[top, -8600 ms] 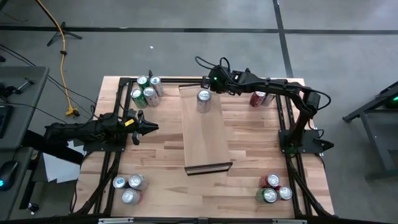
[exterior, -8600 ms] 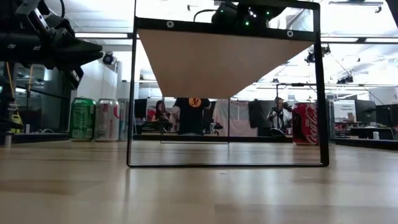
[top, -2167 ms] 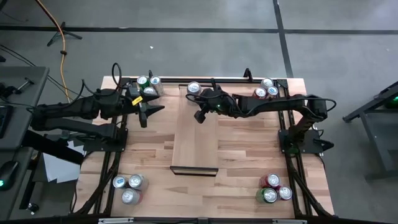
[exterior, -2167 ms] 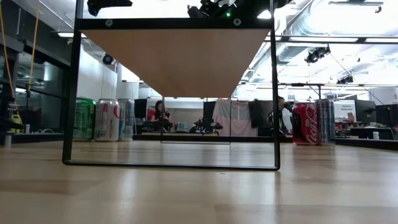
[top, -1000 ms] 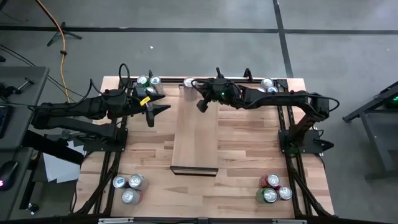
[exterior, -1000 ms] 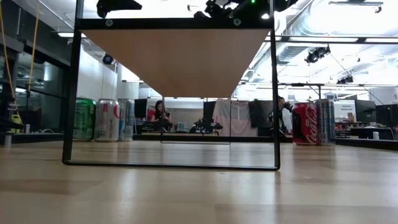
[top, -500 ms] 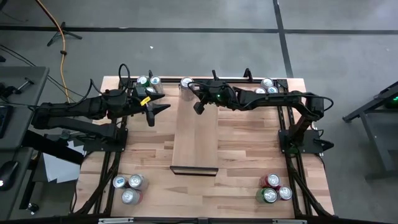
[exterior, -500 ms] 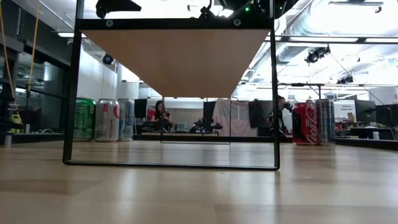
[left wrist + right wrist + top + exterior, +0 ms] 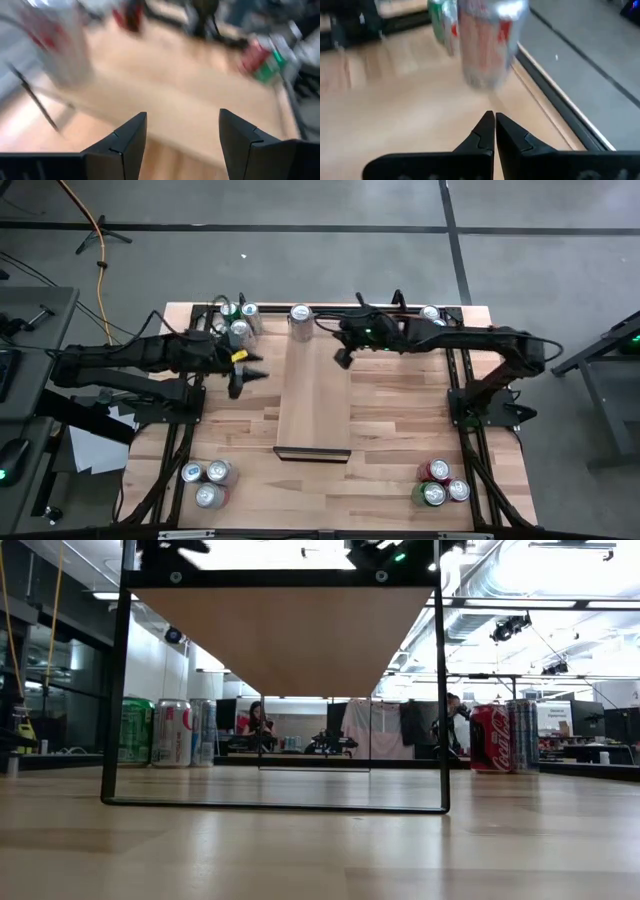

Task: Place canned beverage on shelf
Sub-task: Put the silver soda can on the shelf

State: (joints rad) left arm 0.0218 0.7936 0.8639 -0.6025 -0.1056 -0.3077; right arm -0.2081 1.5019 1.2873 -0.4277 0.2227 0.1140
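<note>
Nearest, spare can clusters sit at the surface's near corners, clear of the work. The shelf runs down the middle. The left tool, spread and empty, moves left of it; the right tool, pressed together, hangs over the shelf's far part. The can stands at the far end, apparently placed, with more cans off to either side.
</note>
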